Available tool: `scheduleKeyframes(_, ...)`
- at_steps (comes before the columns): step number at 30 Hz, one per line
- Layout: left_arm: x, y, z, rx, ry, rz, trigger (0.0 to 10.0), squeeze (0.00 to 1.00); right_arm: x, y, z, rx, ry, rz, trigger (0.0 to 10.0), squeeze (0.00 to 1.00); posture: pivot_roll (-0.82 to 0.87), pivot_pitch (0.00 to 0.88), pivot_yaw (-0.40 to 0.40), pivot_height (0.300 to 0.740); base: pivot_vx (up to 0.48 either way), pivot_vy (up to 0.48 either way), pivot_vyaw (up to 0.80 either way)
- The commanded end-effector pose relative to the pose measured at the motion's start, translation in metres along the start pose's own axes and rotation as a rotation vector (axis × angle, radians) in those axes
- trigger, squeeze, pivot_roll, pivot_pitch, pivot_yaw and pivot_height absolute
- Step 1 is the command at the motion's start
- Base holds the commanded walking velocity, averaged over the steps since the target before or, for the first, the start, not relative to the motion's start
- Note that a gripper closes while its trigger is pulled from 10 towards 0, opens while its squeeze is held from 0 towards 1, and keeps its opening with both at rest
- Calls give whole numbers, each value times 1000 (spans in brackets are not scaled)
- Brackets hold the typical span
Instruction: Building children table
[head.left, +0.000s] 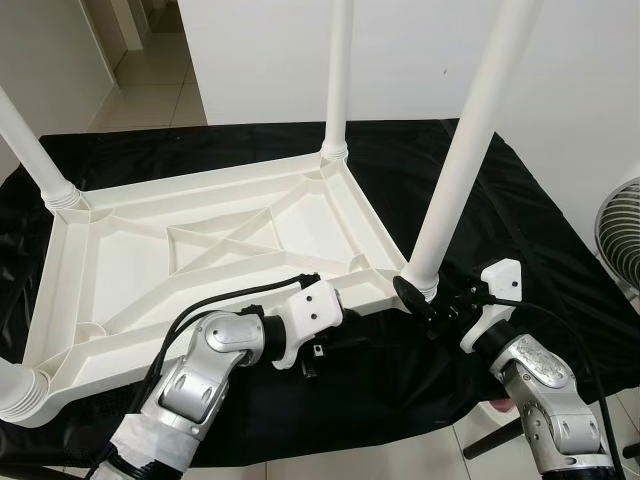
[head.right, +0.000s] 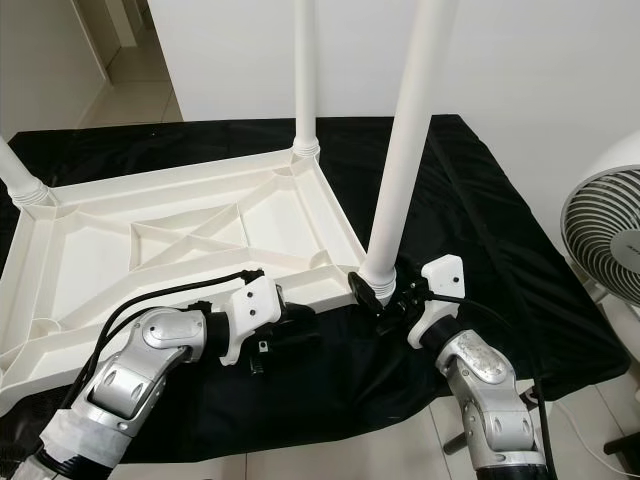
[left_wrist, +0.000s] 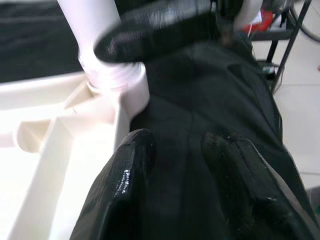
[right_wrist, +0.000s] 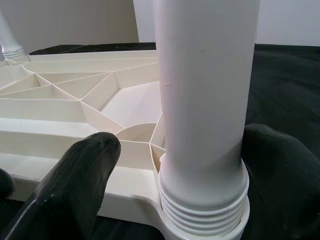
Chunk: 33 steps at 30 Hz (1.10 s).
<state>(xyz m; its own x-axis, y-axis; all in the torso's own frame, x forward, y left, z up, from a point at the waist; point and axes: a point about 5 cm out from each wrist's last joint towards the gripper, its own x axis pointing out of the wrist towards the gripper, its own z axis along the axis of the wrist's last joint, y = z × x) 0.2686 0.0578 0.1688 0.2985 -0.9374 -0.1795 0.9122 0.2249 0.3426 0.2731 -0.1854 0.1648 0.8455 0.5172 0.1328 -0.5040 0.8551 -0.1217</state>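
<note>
White upturned table (head.left: 210, 240) lies on black cloth (head.left: 530, 230); fan (head.left: 620, 235) stands beside. Right gripper (head.left: 418, 296) straddles corner leg (head.left: 470, 140), fingers apart; left gripper (head.right: 300, 330), parted, holds nothing at the near edge.

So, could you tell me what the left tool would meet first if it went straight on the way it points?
Probably the black cloth beside the near right table leg at its socket, where the right tool already sits; depth is unclear.
</note>
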Motion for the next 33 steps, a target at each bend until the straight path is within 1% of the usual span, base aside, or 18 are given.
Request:
scheduleKeyframes(1,-2,4,2,-24,-37,103,10000,0,3,-2,-1,-8,1,-12,10000,0,-24,105,18,740,0,0,0)
scheduleKeyframes(2,-2,4,2,-24,-37,103,10000,0,3,-2,-1,-8,1,-12,10000,0,-24,105,18,740,0,0,0)
scheduleKeyframes(3,-2,6,4,-48,-59,151,10000,0,5,-4,-1,-14,2,-25,10000,0,-23,103,13,740,0,0,0)
scheduleKeyframes(6,-2,7,4,-56,-62,162,10000,0,6,-5,-1,-16,3,-32,10000,0,-23,103,13,740,0,0,0)
scheduleKeyframes(7,-3,9,4,-80,-68,189,10000,0,7,-7,-1,-17,2,-47,10000,0,-21,102,8,740,0,0,0)
scheduleKeyframes(8,-3,9,4,-80,-68,189,10000,0,7,-7,-1,-17,2,-47,10000,0,-21,102,8,740,0,0,0)
scheduleKeyframes(10,-4,17,6,-103,-85,266,10000,0,12,-12,0,12,3,-61,10000,0,-23,105,3,740,0,0,0)
scheduleKeyframes(11,-4,17,6,-103,-85,266,10000,0,12,-12,0,12,3,-61,10000,0,-23,105,3,740,0,0,0)
scheduleKeyframes(14,-6,26,4,-136,-69,387,10000,0,19,-15,3,-20,-1,-28,10000,0,-26,104,3,740,0,0,0)
scheduleKeyframes(15,-6,26,4,-136,-69,387,10000,0,19,-15,3,-20,-1,-28,10000,0,-26,104,3,740,0,0,0)
scheduleKeyframes(16,-5,30,0,-181,-47,487,10000,0,22,-16,3,-37,0,-6,10000,0,-23,97,-1,740,0,0,0)
scheduleKeyframes(19,-5,31,-2,-200,-44,512,10000,0,23,-17,2,-40,0,1,10000,0,-23,97,-1,740,0,0,0)
scheduleKeyframes(23,-2,25,1,-224,-80,543,10000,0,27,-18,0,-62,12,35,10000,0,-16,88,-8,740,0,0,0)
scheduleKeyframes(24,0,23,0,-211,-63,548,10000,0,28,-18,-1,-68,20,47,10000,0,-6,79,-19,740,0,0,0)
scheduleKeyframes(26,0,23,0,-211,-63,548,10000,0,28,-18,-1,-68,20,47,10000,0,-6,79,-19,740,0,0,0)
scheduleKeyframes(28,2,20,-4,-201,-61,551,10000,0,31,-19,-4,-73,33,77,10000,0,-1,72,-27,740,0,0,0)
scheduleKeyframes(33,4,19,-5,-217,-79,548,10000,0,33,-20,-5,-71,39,95,10000,0,2,64,-33,740,0,0,0)
